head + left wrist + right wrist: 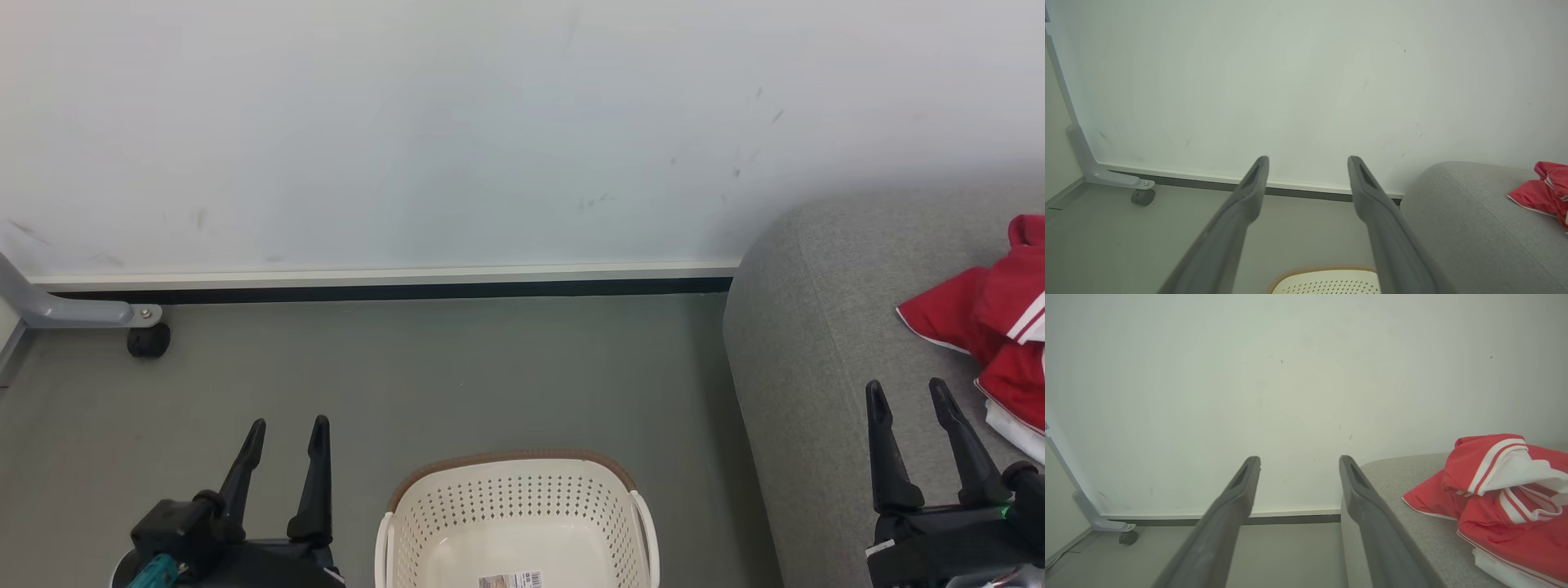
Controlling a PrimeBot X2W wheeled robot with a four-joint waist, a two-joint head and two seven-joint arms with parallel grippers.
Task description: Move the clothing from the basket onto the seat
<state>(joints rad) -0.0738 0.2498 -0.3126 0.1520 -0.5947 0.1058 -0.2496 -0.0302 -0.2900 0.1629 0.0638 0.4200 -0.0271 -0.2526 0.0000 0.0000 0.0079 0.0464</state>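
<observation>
Both pairs of jaws are standing wide, holding nothing. The clothing (963, 314) is lying on the sofa (800, 367) just right of the right jaws. The basket (514, 498), between the pairs, is looking empty. Probably finishing: best backing off without snagging fabric.

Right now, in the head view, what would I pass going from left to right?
Left end effector → basket → sofa, with the clothing lying on it.

Legible text: none you can read. One entry: a sticker (511, 580) on the inner floor of the basket (424, 523), where you see a barcode and print too small to read.
</observation>
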